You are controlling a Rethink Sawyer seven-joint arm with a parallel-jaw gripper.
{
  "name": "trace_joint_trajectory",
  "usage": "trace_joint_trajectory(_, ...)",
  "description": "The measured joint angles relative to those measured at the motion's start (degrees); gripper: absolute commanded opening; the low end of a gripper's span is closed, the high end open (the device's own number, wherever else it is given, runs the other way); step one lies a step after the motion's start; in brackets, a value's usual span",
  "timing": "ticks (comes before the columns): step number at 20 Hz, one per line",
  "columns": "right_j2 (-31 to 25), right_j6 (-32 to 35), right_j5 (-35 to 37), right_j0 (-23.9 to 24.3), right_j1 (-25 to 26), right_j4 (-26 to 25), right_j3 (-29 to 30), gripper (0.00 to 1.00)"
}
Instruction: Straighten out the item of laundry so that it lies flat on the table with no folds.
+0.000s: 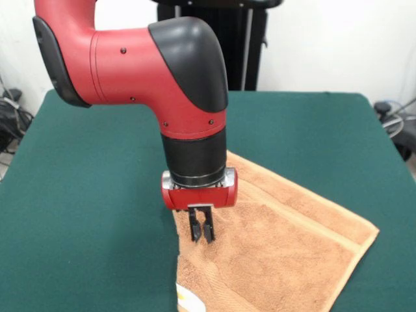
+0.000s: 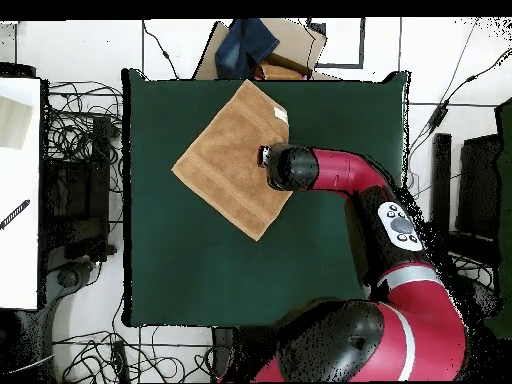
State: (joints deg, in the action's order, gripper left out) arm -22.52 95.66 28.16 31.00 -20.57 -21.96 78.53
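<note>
The orange-tan terry towel (image 1: 273, 240) lies spread on the dark green table (image 1: 84, 214), turned at an angle, with woven bands near its ends and a white-yellow tag (image 1: 187, 298) at its near edge. In the overhead view the towel (image 2: 225, 165) lies as a diamond near the table's far edge (image 2: 300, 270). My gripper (image 1: 201, 233) points straight down over the towel's left edge, its dark fingers close together, a bit of the towel pinched between them. In the overhead view the arm's head (image 2: 290, 167) covers the towel's right side and hides the gripper.
The red arm (image 1: 130, 58) reaches in from the upper left in the front view. Cables and equipment lie on the floor around the table (image 2: 80, 150). A cardboard box with a blue cloth (image 2: 260, 45) stands beyond the table's far edge.
</note>
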Motion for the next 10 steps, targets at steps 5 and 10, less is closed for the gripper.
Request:
trace_joint_trajectory(5,0.06,0.01,0.04,0.02,-0.93,-1.79,0.01,0.00)
trace_joint_trajectory(10,0.02,-0.02,0.38,0.45,-1.21,-2.51,0.02,0.00)
